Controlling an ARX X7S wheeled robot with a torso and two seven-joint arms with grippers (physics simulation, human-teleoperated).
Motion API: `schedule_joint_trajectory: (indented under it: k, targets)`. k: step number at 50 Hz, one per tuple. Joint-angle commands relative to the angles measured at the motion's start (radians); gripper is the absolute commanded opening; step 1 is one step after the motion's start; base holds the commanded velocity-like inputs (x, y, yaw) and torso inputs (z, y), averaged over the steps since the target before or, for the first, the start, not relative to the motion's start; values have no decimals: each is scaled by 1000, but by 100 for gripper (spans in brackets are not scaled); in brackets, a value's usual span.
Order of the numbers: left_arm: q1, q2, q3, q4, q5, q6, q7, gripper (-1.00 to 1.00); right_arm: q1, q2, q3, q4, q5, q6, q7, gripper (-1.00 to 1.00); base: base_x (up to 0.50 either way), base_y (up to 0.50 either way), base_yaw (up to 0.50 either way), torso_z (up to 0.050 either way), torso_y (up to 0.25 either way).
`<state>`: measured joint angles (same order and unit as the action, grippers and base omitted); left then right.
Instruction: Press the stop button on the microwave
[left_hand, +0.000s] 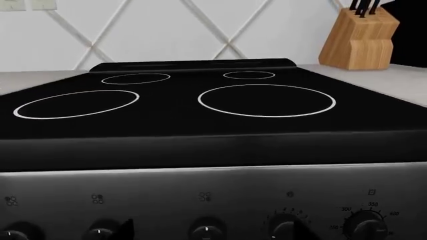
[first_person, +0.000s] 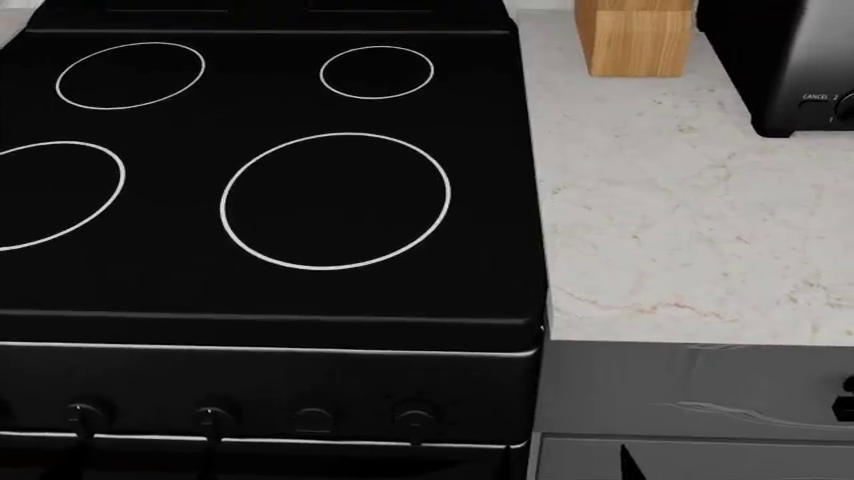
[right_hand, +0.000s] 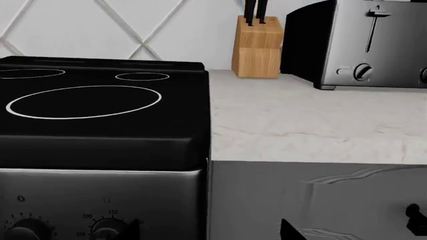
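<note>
No microwave and no stop button show in any view. My left gripper is low in front of the black stove's control panel. Only its two dark fingertips show, wide apart, with nothing between them. My right gripper is low in front of the seam between the stove and the grey cabinet front. Its fingertips are also wide apart and empty. Several dark fingertips show at the bottom of the head view.
A black glass cooktop with white burner rings fills the left. To its right lies a marble counter with a wooden knife block and a steel toaster at the back. Stove knobs line the front panel.
</note>
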<state>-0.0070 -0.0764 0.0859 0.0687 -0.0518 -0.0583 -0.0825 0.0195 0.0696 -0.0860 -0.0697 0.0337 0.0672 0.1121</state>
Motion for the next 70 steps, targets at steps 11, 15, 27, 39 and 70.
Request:
schedule_joint_trajectory:
  k: [11,15,27,39,70]
  targets:
    - [-4,-27,30,27,-19,-17,-35,100,8,25,-36,12,23,-5,27,100,0,0,0,50,61]
    - [-7,-32,34,24,-25,-13,-38,100,10,30,-41,14,29,-7,32,100,0,0,0,50,61]
    - [0,-67,32,71,-7,-79,-74,100,45,52,-61,-140,20,103,57,100,0,0,0,50,61]
    - [61,-131,-65,-64,-8,-74,-131,100,158,67,-101,-406,-16,306,78,100,0,0,0,50,63]
    - [-188,-159,-229,-1378,34,371,-102,100,620,46,-175,-757,-40,827,78,100,0,0,0,50,66]
